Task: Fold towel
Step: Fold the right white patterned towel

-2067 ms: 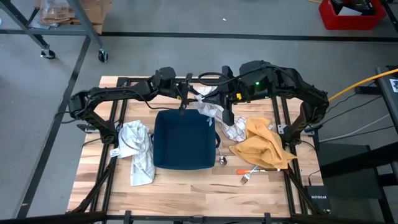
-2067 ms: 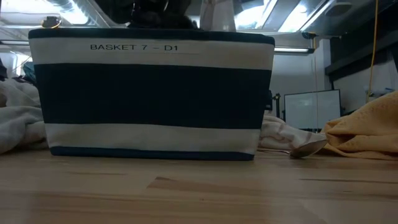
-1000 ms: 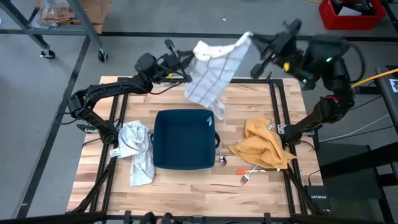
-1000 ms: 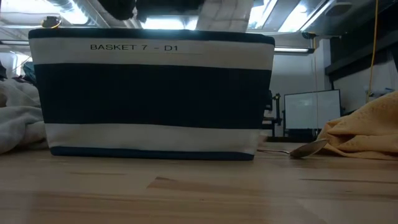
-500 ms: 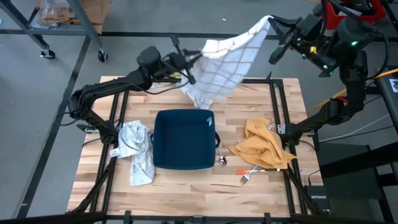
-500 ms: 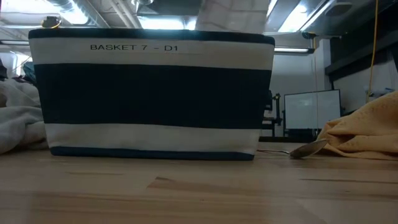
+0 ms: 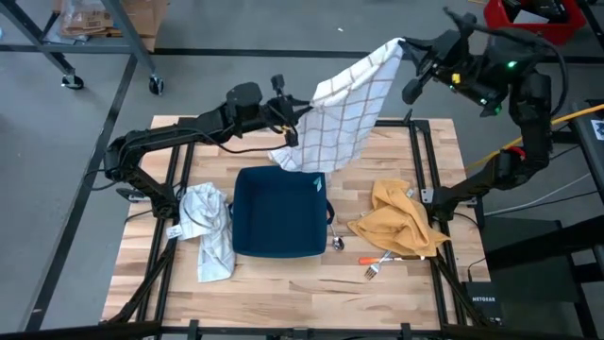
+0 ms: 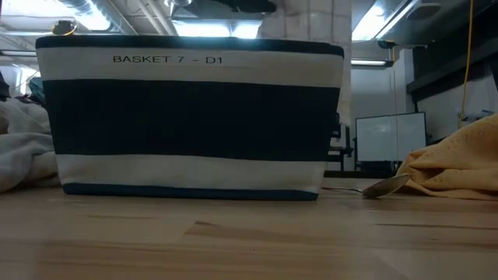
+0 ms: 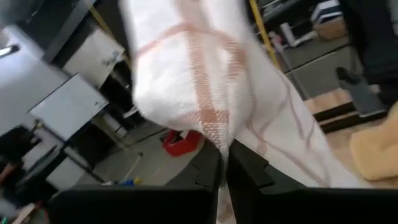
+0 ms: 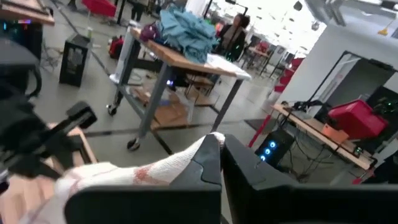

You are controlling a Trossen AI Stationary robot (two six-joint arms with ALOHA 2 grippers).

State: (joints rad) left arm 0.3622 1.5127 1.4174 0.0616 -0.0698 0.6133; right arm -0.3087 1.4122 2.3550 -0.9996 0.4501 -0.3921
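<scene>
Towel [image 7: 342,113] hangs stretched above the basket's [image 7: 278,212] far rim, one corner pinched in the left gripper [image 7: 294,111], another in the right gripper [image 7: 404,45]; wooden table [image 7: 283,283] bare before the basket.

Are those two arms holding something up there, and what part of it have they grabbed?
Yes: the checked towel. The right end effector pinches its raised corner, and the left end effector grips the opposite edge, so it hangs stretched above the basket.
</scene>
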